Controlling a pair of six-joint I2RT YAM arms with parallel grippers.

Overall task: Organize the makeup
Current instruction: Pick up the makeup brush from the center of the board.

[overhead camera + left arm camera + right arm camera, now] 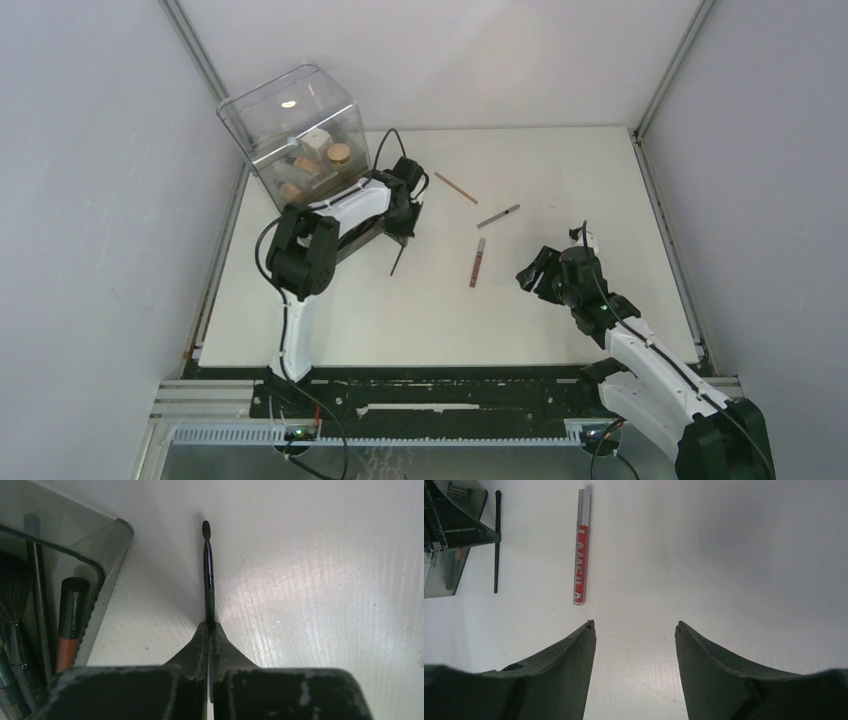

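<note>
My left gripper (403, 225) (210, 630) is shut on the middle of a thin black brush (208, 575), right beside the clear drawer box (295, 130). The brush (397, 258) points toward the near edge, its tip low over the table. A red lip tube (478, 262) (580, 555) lies mid-table. A grey pencil (498, 216) and a thin tan stick (455, 187) lie farther back. My right gripper (535, 272) (634, 627) is open and empty, just right of the lip tube. The box holds a tan compact (340, 153) and a white cube (316, 140).
The box's front tray (102, 560) holds brushes and a red lip tube (70, 625), left of my left fingers. The brush (497, 540) and the box corner (454, 530) show at the left of the right wrist view. White walls enclose the table.
</note>
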